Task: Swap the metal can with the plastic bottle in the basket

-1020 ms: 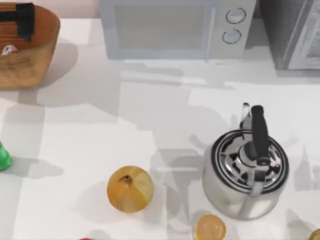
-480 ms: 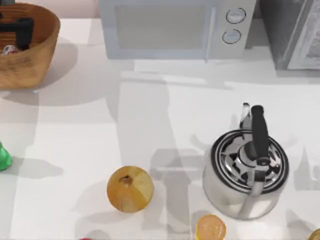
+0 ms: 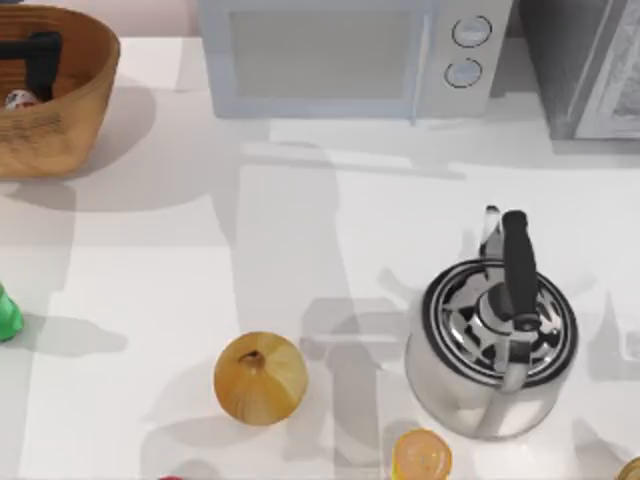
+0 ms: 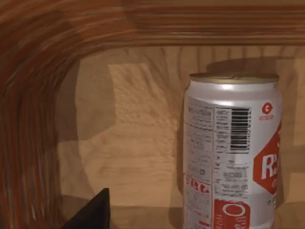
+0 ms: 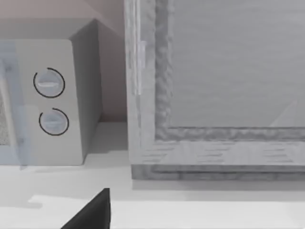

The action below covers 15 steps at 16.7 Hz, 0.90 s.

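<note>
Your left pincer (image 3: 40, 62) hangs inside the basket (image 3: 85, 105), just beside the metal can (image 3: 18, 99); whether its fingers are apart or together you cannot tell. The can lies on its side on the basket floor, close to the basket wall. In the left wrist view the can (image 4: 232, 152) sits off to one side of the frame, not centred.

Risks, as I judge them:
- closing off-centre could roll the can against the wall
- a finger could snag the woven wall, since the can lies so close to it

Can looks silver-white with a red label, barcode and dull gold top; smooth, so probably slippery. The plastic bottle (image 3: 6, 315) is bright green and waits on the surface well below the basket, outside it. Your right arm is parked, facing the microwave (image 5: 52, 102).
</note>
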Motion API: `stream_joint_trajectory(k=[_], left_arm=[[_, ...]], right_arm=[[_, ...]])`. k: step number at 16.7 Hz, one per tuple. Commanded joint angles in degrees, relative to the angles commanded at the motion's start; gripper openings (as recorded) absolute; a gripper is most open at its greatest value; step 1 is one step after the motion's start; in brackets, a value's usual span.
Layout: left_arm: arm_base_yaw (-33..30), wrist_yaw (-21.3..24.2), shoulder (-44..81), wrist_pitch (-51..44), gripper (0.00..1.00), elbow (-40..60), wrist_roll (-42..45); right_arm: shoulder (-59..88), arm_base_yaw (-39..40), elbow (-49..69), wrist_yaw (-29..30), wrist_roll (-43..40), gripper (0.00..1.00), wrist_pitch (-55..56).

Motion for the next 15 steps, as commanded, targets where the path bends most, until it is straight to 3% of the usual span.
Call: stream_joint_trajectory(k=[8, 13, 15], left_arm=[[-0.5, -0.1, 2.1, 10.2, 1.00, -7.7, -0.5], [-0.5, -0.1, 2.5, 11.1, 1.00, -8.6, -0.5], [-0.5, -0.1, 2.5, 11.1, 0.85, -8.6, -0.5]], right_arm=[[0.0, 0.0, 0.0, 0.0, 0.0, 1.00, 0.0], [0.0, 0.0, 0.0, 0.0, 0.0, 1.00, 0.0], [0.0, 0.0, 0.0, 0.0, 0.0, 1.00, 0.0]])
